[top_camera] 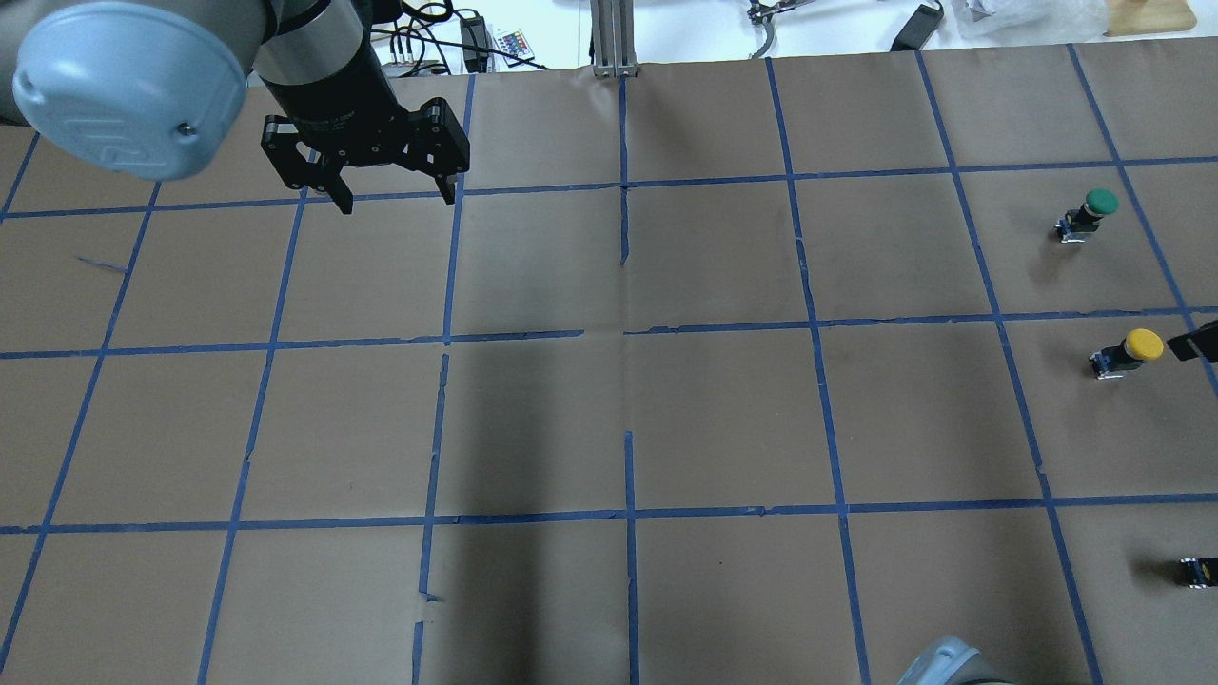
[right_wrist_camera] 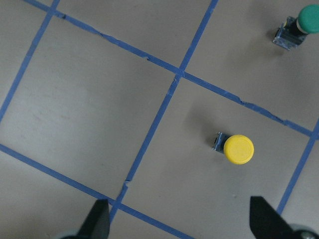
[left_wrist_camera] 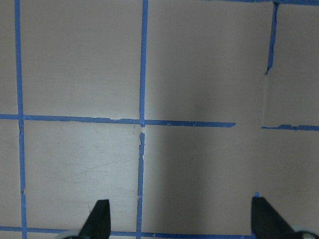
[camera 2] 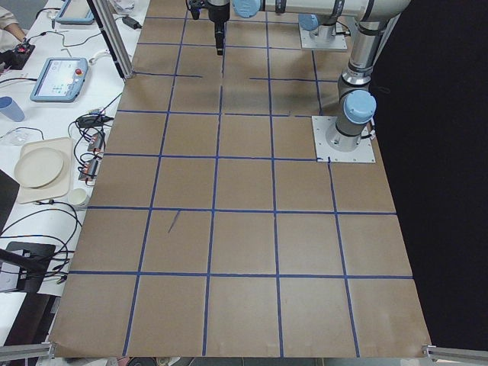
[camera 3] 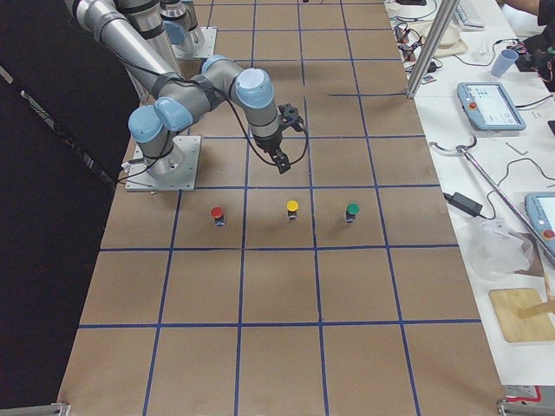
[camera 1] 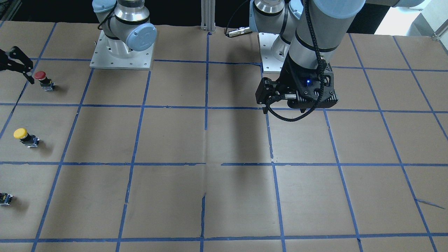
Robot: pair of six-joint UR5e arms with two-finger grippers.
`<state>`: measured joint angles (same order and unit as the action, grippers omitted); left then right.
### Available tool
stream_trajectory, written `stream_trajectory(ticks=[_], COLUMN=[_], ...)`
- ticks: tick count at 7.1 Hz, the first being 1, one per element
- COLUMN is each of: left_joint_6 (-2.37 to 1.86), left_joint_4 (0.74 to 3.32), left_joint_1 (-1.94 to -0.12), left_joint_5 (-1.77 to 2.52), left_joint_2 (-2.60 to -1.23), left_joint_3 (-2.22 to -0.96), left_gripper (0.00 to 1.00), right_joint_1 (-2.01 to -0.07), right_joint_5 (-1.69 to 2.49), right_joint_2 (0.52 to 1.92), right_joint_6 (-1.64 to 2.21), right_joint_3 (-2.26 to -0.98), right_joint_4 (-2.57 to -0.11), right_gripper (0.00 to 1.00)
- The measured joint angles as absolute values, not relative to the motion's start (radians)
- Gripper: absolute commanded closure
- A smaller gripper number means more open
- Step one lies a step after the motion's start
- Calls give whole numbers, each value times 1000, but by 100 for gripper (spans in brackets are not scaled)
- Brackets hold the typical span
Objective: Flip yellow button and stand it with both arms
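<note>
Ahead of right arm, jaws wide apart, yellow button; left arm jaws equally wide.

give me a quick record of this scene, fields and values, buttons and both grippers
yellow button: standing on the table, cap up, nothing touching it
neighbours: green button and red button, one on each side of it, all three in a row
right gripper: open, empty, above the table close to the yellow button
left gripper: open, empty, far across the table from the buttons
table: brown paper with a blue tape grid
</note>
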<state>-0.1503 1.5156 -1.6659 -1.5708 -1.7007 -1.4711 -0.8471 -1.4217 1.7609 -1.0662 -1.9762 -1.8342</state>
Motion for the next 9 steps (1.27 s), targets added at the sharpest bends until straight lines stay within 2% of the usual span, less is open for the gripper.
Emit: stream_trajectory(ticks=[4, 6, 9], left_joint_6=[-150, -150, -153], left_joint_4=[1516, 1519, 1530], left_joint_1=[-1665, -1660, -1657], left_joint_5=[-1573, -1574, -1577], left_joint_2=[-1691, -1691, -1707], left_joint_3=[-1466, -1452, -1441], left_gripper=[0, 0, 0], right_joint_1=[-1243, -1414, -1588], right_joint_5=[-1541, -1538, -1540], right_joint_2=[1766, 1773, 1776], right_joint_6=[-215, 11, 116], right_joint_3=[-1800, -1744, -1699], right_joint_4=[-1624, -1505, -1463], right_gripper=[0, 0, 0])
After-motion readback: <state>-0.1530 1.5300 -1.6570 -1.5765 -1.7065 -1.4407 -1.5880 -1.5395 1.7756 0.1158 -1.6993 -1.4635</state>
